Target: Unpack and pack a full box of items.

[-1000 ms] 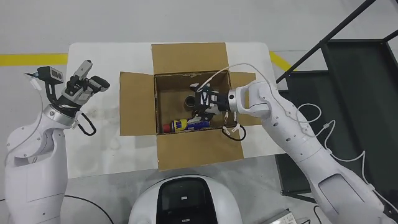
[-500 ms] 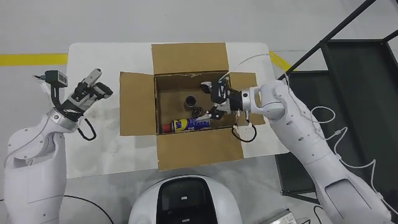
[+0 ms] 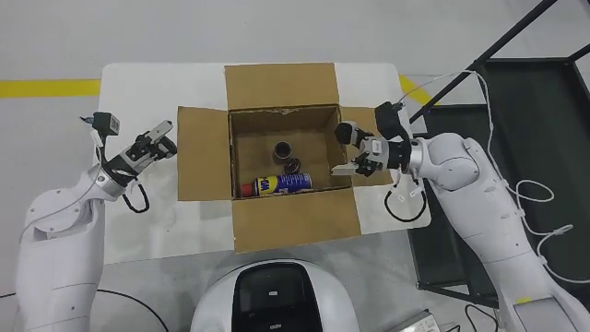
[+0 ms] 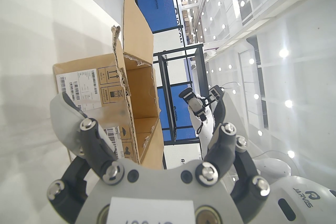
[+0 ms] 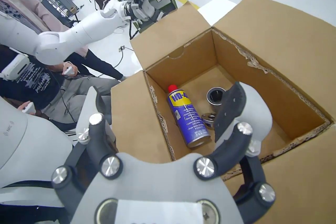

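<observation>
One cardboard box (image 3: 281, 86) is sitting open on the white table (image 3: 138, 88), its four flaps spreading outward. Inside, one blue-and-yellow spray can (image 3: 282, 183) is lying on its side along the wall nearest the robot. Two metal pieces are resting near it: a dark sleeve (image 3: 282, 151) and a flanged ring (image 3: 294, 163). The right gripper (image 3: 348, 152) is hovering over the box's right edge, fingers spread wide and holding nothing. The left gripper (image 3: 165, 137) is hanging above the table just left of the left flap, likewise agape and empty, pointing toward the box.
</observation>
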`<act>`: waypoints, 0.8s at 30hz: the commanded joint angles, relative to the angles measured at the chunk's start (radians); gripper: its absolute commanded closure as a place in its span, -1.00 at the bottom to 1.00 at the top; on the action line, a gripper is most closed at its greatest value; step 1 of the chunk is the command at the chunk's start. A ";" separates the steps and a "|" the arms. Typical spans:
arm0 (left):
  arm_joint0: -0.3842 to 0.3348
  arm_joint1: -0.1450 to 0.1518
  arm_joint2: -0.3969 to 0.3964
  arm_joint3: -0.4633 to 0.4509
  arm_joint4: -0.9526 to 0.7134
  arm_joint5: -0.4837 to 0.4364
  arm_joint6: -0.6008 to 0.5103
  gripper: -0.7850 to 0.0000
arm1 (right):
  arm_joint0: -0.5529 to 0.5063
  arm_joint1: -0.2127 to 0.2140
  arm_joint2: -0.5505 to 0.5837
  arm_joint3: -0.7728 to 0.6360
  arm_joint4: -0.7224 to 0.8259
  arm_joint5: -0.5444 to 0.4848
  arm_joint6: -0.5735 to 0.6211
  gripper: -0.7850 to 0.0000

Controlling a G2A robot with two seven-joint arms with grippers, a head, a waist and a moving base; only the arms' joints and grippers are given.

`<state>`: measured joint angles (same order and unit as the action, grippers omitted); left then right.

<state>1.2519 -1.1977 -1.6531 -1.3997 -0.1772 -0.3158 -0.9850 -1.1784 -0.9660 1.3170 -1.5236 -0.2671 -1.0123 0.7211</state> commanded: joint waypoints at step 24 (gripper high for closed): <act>-0.078 -0.008 0.149 0.047 -0.008 -0.003 0.024 -1.00 | -0.114 0.081 0.243 0.237 0.534 0.135 0.200 -1.00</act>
<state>1.1716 -1.2065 -1.5045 -1.3357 -0.1628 -0.3174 -0.9498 -1.2871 -0.8886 1.5461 -1.3067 0.2408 -0.8885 0.9072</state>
